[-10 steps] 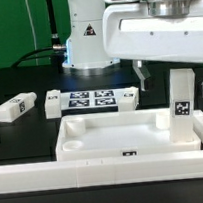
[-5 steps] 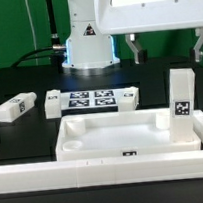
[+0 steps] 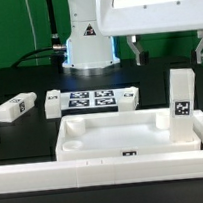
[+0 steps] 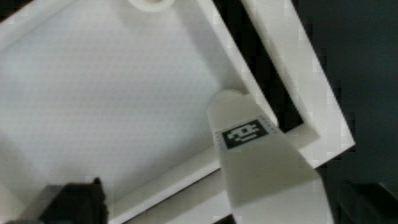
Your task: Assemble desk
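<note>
The desk's white tabletop lies rim-up at the table's front, seen from above in the wrist view as the tabletop. One white tagged leg stands upright in its corner on the exterior view's right, and the same leg shows its tagged end in the wrist view. My gripper hangs open above that leg, well clear of it, holding nothing. Two dark fingertips show at the wrist view's edge. Two loose legs lie behind the tabletop on the exterior view's left.
The marker board lies flat behind the tabletop, in front of the robot base. A long white rail runs along the front edge. The table surface is black.
My open gripper has risen straight up off the upright leg, which stays standing in its corner. Over the last half second only my gripper has moved.
</note>
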Available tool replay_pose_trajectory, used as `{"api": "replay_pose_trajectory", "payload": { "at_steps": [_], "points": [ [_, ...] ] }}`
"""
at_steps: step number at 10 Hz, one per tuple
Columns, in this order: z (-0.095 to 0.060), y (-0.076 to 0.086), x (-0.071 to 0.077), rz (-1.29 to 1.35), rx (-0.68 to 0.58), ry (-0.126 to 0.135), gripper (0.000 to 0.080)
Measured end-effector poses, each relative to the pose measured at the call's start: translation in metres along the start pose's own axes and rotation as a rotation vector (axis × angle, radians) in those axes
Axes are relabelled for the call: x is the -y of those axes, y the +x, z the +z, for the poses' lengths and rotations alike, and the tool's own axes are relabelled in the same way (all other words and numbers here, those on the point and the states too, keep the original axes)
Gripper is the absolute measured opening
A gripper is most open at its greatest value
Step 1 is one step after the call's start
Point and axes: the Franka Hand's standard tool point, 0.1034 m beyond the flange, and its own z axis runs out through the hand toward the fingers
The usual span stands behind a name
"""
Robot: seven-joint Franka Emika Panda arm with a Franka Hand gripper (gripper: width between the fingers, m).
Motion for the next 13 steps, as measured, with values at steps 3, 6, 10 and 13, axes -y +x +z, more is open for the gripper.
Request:
{"api": "replay_pose_trajectory", "payload": {
  "at_steps": [3,6,10,13],
  "points": [
    [0.009,-0.031,-0.022,-0.081,-0.019,0.005,0.0648],
    [0.032,-0.049,-0.055,-0.114,-0.045,0.001,0.0648],
    [0.033,-0.05,-0.058,-0.129,-0.046,0.002,0.0648],
    [0.056,-0.073,-0.103,-0.118,-0.069,-0.004,0.0648]
  ]
}}
